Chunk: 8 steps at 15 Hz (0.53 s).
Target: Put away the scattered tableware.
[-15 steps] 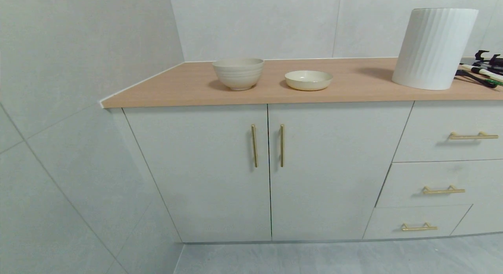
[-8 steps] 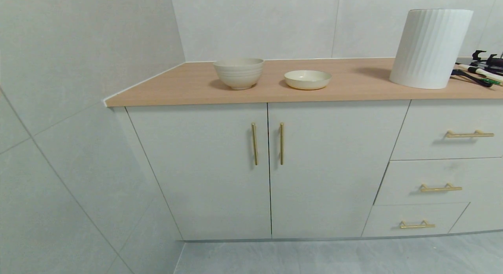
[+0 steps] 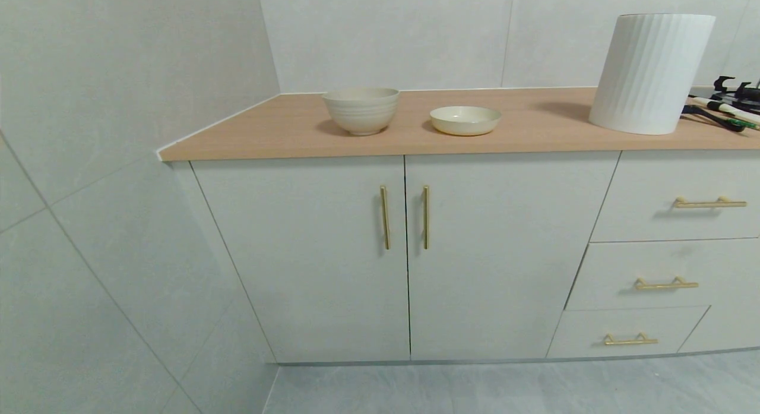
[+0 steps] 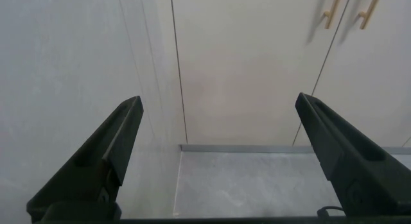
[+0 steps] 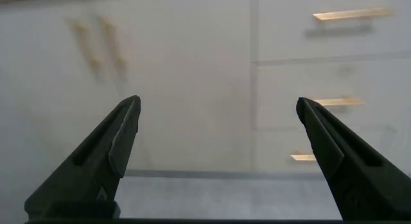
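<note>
A pale-tiled kitchen corner holds a light wooden countertop [image 3: 534, 135] over white cabinet doors [image 3: 309, 253] with brass bar handles [image 3: 385, 218]. A beige ribbed ceramic bowl [image 3: 360, 110] stands upright toward the countertop's left corner. A shallow cream dish [image 3: 465, 120] sits near it toward the middle — apart, not touching. A tall white ribbed cylinder [image 3: 650, 72] stands farther right along the countertop. The left gripper [image 4: 218, 103] and right gripper [image 5: 218, 104] — both with jaws spread wide, holding nothing — face the cabinet fronts.

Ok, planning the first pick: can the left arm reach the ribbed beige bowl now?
Probably not yet: the left gripper hangs low before the white cabinet doors; the bowl stands unobstructed above.
</note>
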Available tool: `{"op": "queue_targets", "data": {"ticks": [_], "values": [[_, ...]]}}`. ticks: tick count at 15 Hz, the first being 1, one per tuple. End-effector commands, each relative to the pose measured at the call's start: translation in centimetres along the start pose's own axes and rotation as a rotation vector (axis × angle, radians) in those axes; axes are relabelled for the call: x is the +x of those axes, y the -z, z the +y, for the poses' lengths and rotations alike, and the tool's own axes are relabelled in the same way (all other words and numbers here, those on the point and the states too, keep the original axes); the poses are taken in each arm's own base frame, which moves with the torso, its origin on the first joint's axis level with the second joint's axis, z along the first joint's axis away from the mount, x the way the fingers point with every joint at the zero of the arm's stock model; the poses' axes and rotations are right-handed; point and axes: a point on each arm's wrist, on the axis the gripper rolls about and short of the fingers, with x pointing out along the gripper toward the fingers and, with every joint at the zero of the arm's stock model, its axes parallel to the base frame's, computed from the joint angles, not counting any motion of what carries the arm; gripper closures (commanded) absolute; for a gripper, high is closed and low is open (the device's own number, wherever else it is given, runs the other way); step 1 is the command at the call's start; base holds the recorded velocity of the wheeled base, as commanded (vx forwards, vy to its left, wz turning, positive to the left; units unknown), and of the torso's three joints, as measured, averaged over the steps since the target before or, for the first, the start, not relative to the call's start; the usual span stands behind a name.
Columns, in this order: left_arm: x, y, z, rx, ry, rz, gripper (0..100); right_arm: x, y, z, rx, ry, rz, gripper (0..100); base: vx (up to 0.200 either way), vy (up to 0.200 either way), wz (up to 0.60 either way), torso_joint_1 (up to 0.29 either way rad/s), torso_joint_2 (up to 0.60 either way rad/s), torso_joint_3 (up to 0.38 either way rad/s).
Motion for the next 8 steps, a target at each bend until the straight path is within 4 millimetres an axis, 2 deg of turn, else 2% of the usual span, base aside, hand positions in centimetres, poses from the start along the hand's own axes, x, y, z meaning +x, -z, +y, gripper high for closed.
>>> {"op": "queue_targets", "data": {"ticks": [1,3,4,6,8], "values": [[0.0,0.0,0.0,0.0,-0.001,0.0,0,2.4,-2.3,0.4,0.034,-0.214,0.182,0,0.0,0.0,0.0,0.0,0.0,0.0],[0.0,0.0,0.0,0.0,-0.001,0.0,0,4.8,-4.0,0.5,0.048,-0.267,0.286,0,0.0,0.0,0.0,0.0,0.0,0.0],[0.0,0.0,0.0,0.0,-0.001,0.0,0,8.5,-6.3,0.7,0.062,-0.303,0.383,0,0.0,0.0,0.0,0.0,0.0,0.0],[0.0,0.0,0.0,0.0,-0.001,0.0,0,13.4,-8.5,2.2,0.064,-0.45,0.48,0,0.0,0.0,0.0,0.0,0.0,0.0],[0.0,0.0,0.0,0.0,-0.001,0.0,0,18.3,-8.6,5.1,0.066,-0.581,0.59,0,0.0,0.0,0.0,0.0,0.0,0.0]]}}
